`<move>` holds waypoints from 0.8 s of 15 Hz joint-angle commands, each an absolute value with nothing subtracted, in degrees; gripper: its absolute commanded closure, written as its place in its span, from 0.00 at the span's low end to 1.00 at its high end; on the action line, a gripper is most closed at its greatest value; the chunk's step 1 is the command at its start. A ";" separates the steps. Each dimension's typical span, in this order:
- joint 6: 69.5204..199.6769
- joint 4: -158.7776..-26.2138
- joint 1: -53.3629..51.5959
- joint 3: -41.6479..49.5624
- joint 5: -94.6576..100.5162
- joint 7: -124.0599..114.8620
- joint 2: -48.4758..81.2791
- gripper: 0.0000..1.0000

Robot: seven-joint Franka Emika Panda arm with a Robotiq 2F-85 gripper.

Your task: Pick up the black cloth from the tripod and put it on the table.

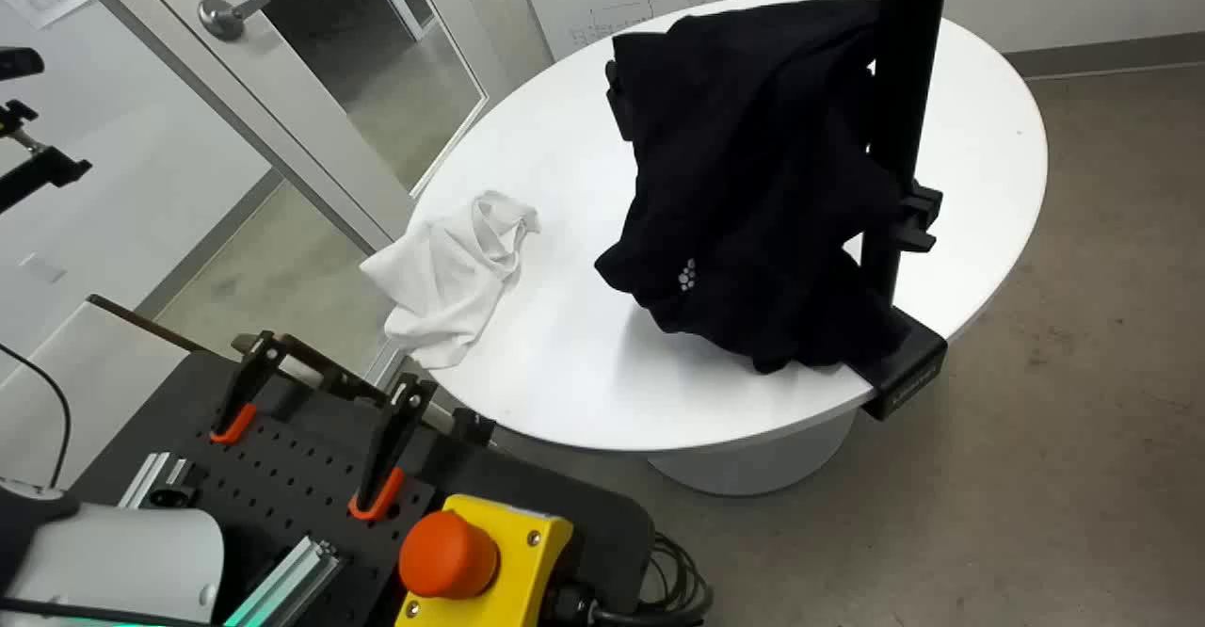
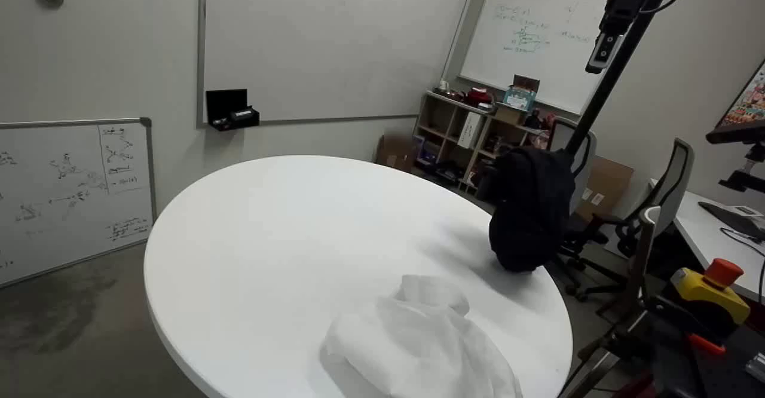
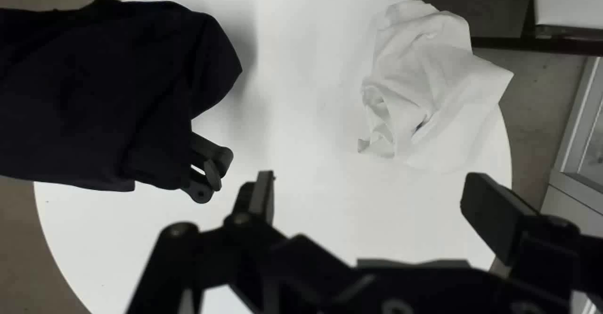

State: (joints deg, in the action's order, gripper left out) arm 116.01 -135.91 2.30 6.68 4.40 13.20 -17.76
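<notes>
Gripper (image 3: 370, 201) spread wide above rnd wht tbl (image 1: 574, 363), blk cloth (image 1: 744, 166) w/ gray logo (image 1: 687, 275) draped on blk tripod pole (image 1: 911, 53), crumpled wht cloth (image 1: 452, 279) on tbl, well apart.

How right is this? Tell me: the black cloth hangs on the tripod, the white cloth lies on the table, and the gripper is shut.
The gripper is open, not shut: the wrist view shows its jaws apart. The black cloth hangs on the tripod and the white cloth lies on the table.
</notes>
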 commanded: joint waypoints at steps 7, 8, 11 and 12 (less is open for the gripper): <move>115.91 -135.72 2.61 6.38 4.29 13.28 -17.75 0.00; 115.91 -135.72 2.61 6.38 4.29 13.28 -17.75 0.00; 119.27 -134.18 3.32 7.12 5.16 14.27 -16.11 0.00; 120.96 -133.33 3.73 7.56 5.26 14.68 -15.18 0.00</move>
